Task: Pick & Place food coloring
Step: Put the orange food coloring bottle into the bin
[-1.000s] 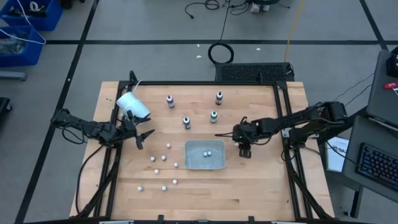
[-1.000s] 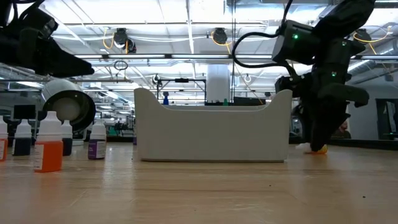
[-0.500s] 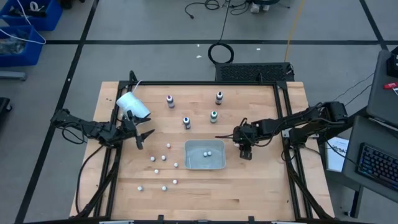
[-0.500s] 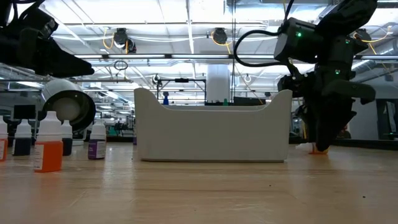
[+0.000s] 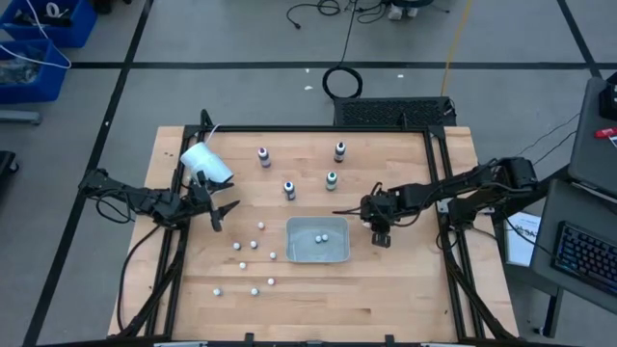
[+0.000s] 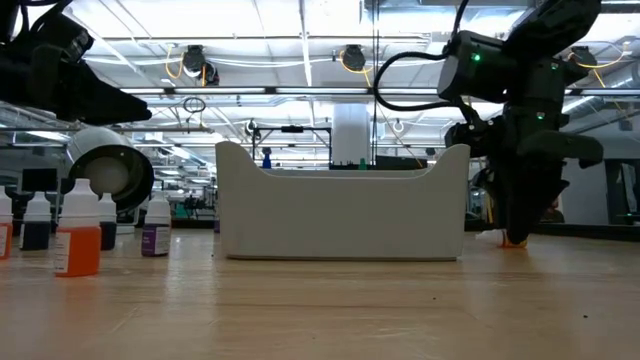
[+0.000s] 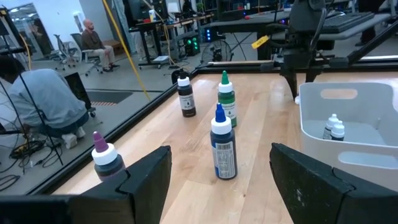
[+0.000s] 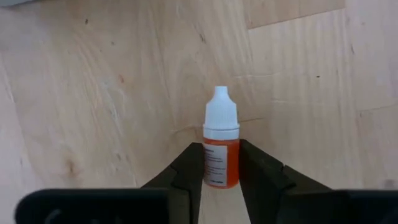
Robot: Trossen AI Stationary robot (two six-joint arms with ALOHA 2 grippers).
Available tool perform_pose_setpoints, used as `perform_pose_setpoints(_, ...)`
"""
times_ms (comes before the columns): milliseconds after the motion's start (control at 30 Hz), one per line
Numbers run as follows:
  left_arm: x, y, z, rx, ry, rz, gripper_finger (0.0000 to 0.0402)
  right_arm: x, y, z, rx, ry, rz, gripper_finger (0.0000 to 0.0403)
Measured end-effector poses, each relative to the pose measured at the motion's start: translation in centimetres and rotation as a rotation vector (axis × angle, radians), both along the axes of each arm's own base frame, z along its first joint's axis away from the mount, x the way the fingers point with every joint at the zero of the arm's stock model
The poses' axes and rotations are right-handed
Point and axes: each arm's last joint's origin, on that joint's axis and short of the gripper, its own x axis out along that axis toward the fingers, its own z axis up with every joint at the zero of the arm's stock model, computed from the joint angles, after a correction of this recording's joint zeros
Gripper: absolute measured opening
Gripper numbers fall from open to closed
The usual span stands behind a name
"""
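My right gripper [image 5: 381,235] stands just right of the white tray [image 5: 289,241], shut on a small orange food coloring bottle [image 8: 221,152] with a white cap. Two small bottles [image 7: 334,127] stand in the tray. Four bigger food coloring bottles stand upright beyond it: purple-capped [image 7: 102,158], dark [image 7: 185,96], green [image 7: 226,99] and blue [image 7: 222,146]. Several small white-capped bottles [image 5: 260,227] are scattered on the near left of the table. My left gripper [image 5: 220,214] waits open at the left edge, above the table. My right gripper pinches the orange body [image 8: 219,163] of the small bottle between its two fingers [image 8: 189,167], one on each side. The fingers come steeply from above. The white cap [image 8: 222,112] sticks out beyond the fingertips. The bottle is down at the tabletop [image 6: 515,240]; its bottom end is hidden.
A white cup [image 5: 205,162] lies on its side at the far left, close to my left arm. The tray's tall wall [image 6: 340,205] stands between the small bottles [image 6: 78,240] and my right gripper. Bare wood lies along the near edge [image 5: 318,299].
My right gripper has drawn its fingers together on the orange bottle while staying in place beside the tray. The bottle has stayed at the tabletop.
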Motion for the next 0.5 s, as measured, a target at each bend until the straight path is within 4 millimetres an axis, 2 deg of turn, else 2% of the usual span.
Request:
perform_pose_setpoints(300, 0.0, 0.0, 0.0, -0.005, -0.006, 0.001, 0.0274, 0.2, 0.0, -0.3, -0.001, -0.001, -0.002, 0.0046)
perform_pose_setpoints(500, 0.0, 0.0, 0.1, -0.005, -0.014, 0.0, 0.0274, 0.4, 0.0, 1.5, -0.006, -0.096, -0.026, 0.0044)
